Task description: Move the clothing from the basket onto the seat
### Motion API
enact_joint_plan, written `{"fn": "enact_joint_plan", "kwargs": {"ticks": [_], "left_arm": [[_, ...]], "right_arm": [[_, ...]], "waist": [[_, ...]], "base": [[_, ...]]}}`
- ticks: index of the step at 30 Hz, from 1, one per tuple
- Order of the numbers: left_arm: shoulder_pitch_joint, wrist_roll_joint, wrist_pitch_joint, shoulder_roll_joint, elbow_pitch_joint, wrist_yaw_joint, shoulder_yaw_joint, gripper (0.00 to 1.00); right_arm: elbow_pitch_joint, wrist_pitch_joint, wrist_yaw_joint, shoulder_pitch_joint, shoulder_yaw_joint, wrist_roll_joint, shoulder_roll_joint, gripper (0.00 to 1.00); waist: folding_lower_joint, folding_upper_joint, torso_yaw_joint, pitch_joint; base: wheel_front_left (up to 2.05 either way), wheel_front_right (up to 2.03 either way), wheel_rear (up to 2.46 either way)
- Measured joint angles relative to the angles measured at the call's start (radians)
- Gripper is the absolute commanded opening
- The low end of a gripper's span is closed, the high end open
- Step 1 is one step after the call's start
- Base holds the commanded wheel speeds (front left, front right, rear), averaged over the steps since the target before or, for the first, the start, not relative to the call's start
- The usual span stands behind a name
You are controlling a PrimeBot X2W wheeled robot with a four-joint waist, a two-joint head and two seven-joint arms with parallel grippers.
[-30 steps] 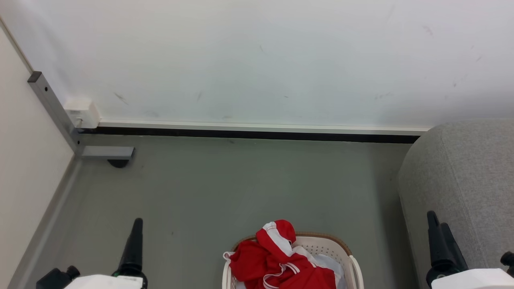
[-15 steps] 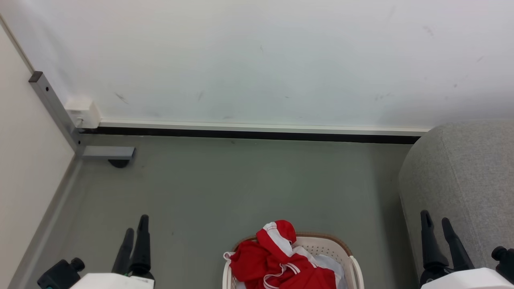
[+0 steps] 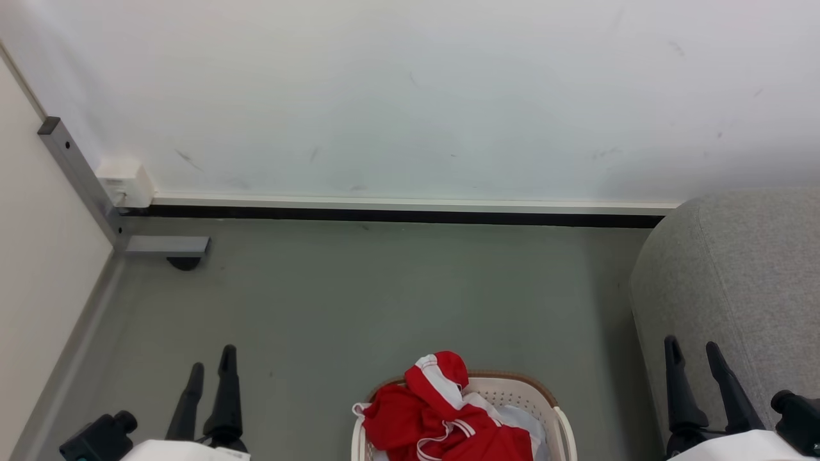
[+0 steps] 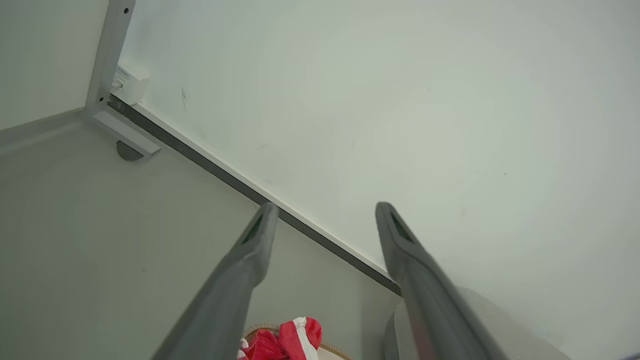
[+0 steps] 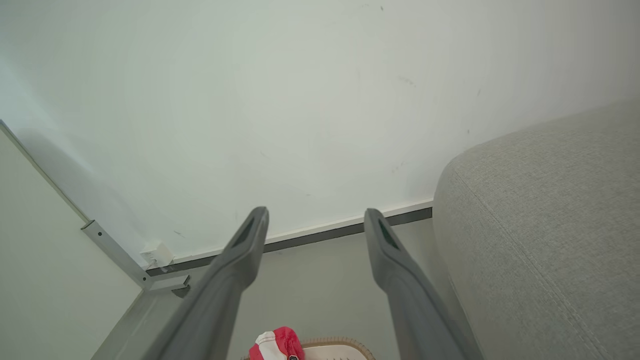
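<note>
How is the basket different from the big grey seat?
The basket is cream plastic with holes; the seat is grey woven fabric. The basket is small; the seat is much bigger. Both are rounded and sit on the floor.

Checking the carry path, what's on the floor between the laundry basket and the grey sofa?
Nothing is there. In the head view, a bare strip of grey floor runs between the basket and the sofa.
</note>
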Motion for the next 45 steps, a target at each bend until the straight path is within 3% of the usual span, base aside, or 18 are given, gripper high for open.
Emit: {"fn": "enact_joint_plan", "kwargs": {"ticks": [21,45], "left_arm": [[0.010,0.224,-0.053,0.001,-0.010,-0.005,0.010,1.00],[0.026,0.430,-0.102,0.003,0.012,-0.019,0.021,1.00]], "right_arm": [[0.012,-0.053,0.000,0.006,0.003,-0.214,-0.001,1.00],[0.025,-0.105,0.000,0.019,-0.016,-0.363,-0.001,1.00]], "waist": [[0.0000,0.0000,-0.015,0.002],[0.0000,0.0000,-0.022,0.006]], "base": [[0.00,0.00,0.00],[0.00,0.00,0.00]]}}
